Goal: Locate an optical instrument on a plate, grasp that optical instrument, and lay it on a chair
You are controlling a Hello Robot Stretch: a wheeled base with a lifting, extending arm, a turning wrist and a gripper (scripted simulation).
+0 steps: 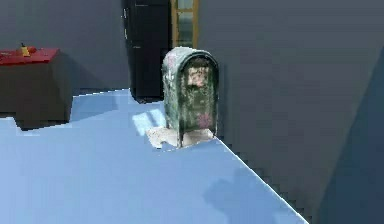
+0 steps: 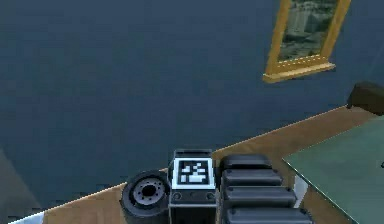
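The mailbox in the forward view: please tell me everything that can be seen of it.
The mailbox is a tall box with a rounded top, grey-green like worn metal, with pinkish stains. Its front shows a paler arched panel. It stands upright on a pale patch of the blue floor, close beside the grey wall; whether it touches the wall cannot be told.

Dark walls (image 1: 290, 90), bluish floor (image 1: 100, 180), perhaps mailbox (image 1: 192, 95)

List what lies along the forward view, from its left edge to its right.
Dark stand with a red top → tall black cabinet → weathered round-topped box → dark grey wall.
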